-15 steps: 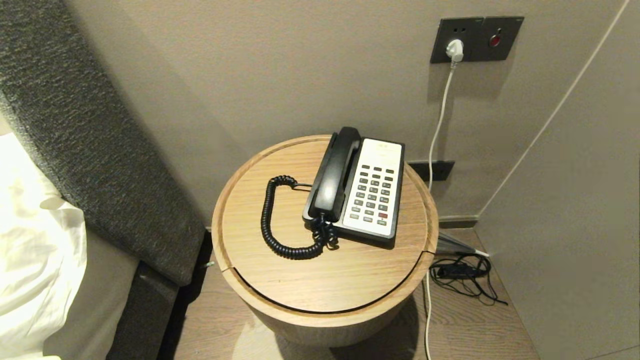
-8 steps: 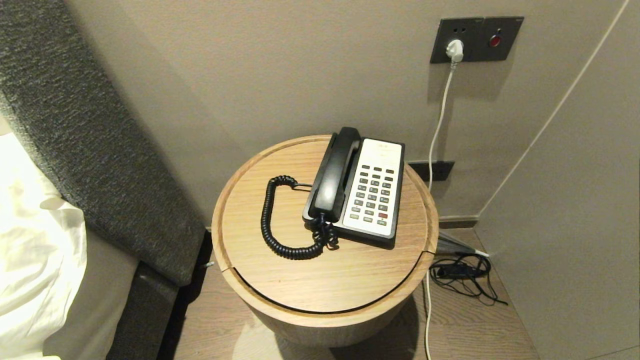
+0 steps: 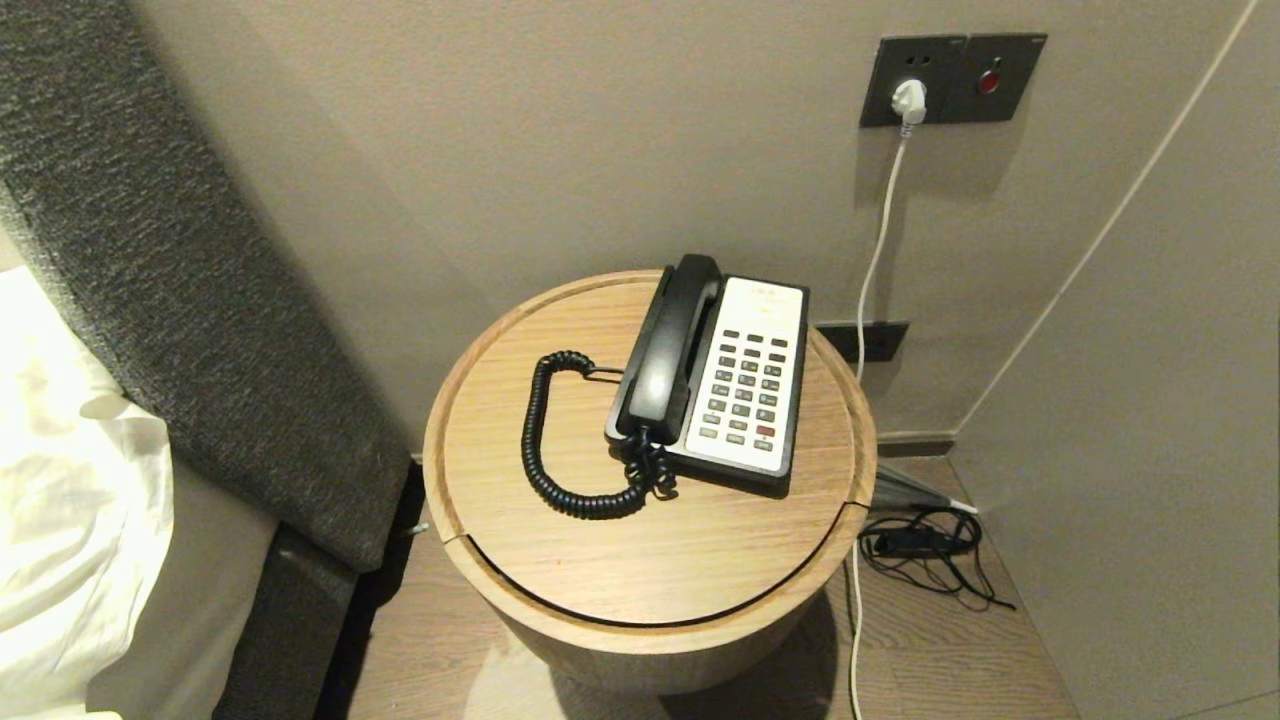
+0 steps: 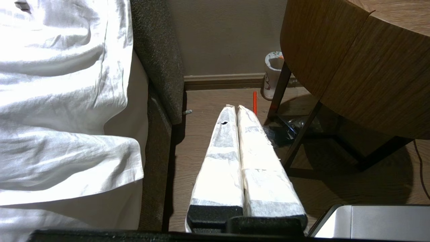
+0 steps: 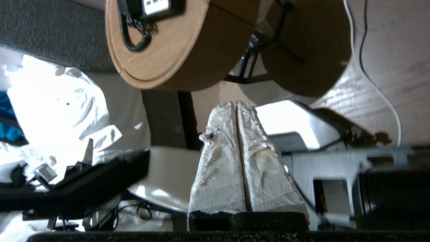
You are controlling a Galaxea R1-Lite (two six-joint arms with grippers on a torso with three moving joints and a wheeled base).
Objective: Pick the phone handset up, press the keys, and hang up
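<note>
A desk phone with a white keypad face sits on a round wooden side table. Its black handset lies in the cradle on the phone's left side. A coiled black cord loops on the table to its left. Neither gripper shows in the head view. My left gripper is shut and empty, low beside the table, over the floor. My right gripper is shut and empty, higher than and in front of the table; the phone's near end and the cord show far off.
A grey padded headboard and white bedding stand left of the table. A wall is close behind. A white cable hangs from a wall socket on the right, with black cables on the floor. A paper cup stands under the table.
</note>
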